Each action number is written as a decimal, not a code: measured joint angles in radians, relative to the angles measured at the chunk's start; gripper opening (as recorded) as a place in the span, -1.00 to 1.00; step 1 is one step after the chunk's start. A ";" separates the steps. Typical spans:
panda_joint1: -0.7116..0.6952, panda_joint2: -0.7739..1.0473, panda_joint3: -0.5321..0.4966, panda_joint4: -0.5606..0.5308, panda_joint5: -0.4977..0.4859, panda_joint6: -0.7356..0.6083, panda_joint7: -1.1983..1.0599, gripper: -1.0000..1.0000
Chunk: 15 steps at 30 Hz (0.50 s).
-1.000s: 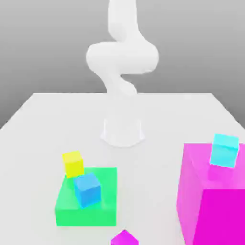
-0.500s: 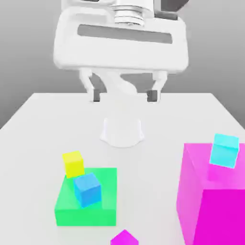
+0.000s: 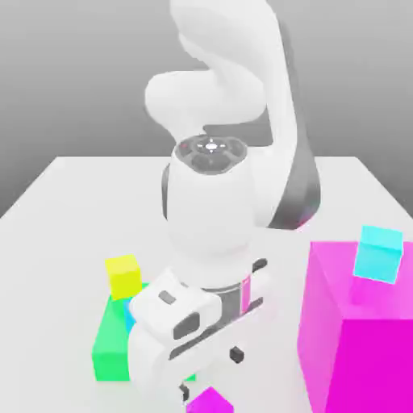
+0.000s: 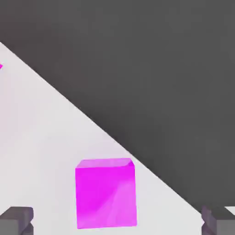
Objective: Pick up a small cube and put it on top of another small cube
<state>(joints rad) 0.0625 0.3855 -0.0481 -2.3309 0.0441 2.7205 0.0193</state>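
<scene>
Arm: the white robot arm [image 3: 214, 218] bends down over the near part of the white table [image 3: 48, 218].
Gripper: the gripper [image 3: 211, 373] hangs low, just above the small magenta cube [image 3: 211, 402].
Jaws: they stand wide apart and hold nothing. In the hand view the two dark fingertips [image 4: 16, 220] sit far out on each side of the cube, and do not touch it.
Small magenta cube: it rests on the table at the near edge of the exterior view, close to the table's edge.
Yellow cube [image 3: 123, 275]: it sits at the far corner of the green block [image 3: 111, 348], on the exterior view's left.
Blue cube [image 3: 129, 314]: just a bit of it peeks out beside the arm, on the green block.
Big magenta block [image 3: 355, 339]: it stands on the exterior view's right, near us.
Cyan cube [image 3: 379, 253]: it sits on top of the big magenta block, at its far side.
</scene>
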 joint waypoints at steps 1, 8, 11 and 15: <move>-0.003 0.036 0.004 0.007 0.003 0.027 -0.005 0.00; -0.007 0.103 0.009 0.021 0.009 0.076 -0.011 -1.00; -0.007 0.085 0.009 0.017 0.006 0.062 -0.009 -1.00; 0.001 -0.048 -0.007 -0.017 -0.006 -0.038 0.013 -1.00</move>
<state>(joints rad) 0.0637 0.3374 -0.0554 -2.3476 0.0377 2.6830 0.0326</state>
